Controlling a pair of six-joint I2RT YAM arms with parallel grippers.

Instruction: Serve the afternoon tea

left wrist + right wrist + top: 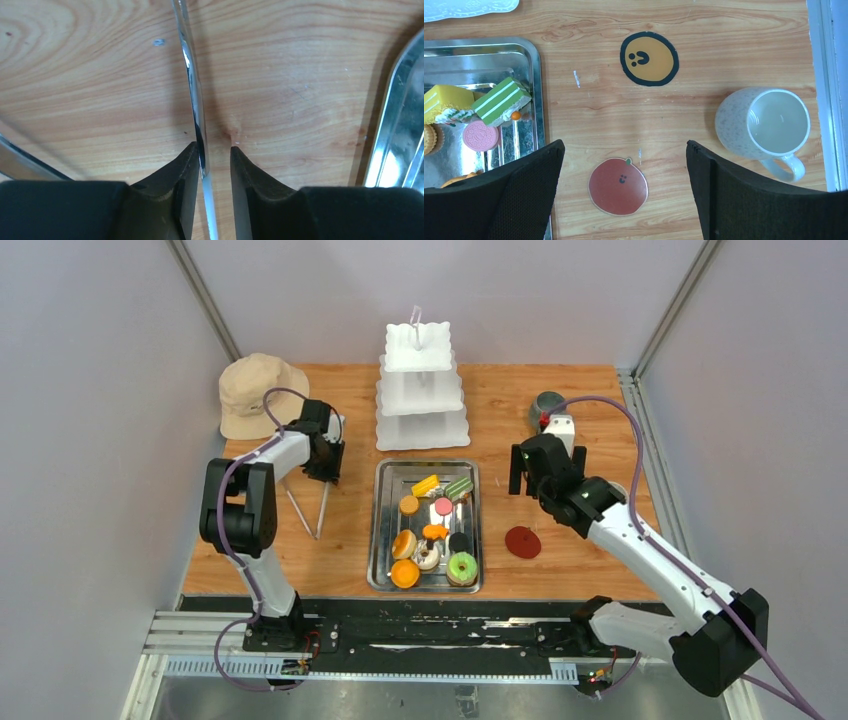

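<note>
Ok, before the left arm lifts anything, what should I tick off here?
1. Left gripper straddles one arm of the tongs: ok.
2. Firm grip on that arm: not ok. The strip touches one finger, but a gap shows beside the other.
3. Second tong arm between the fingers too: not ok, it lies outside them.
4. Right gripper open, holding nothing, above bare table: ok.
5. Pastries all inside the tray: ok.
6. Tiered stand upright behind the tray: ok.
</note>
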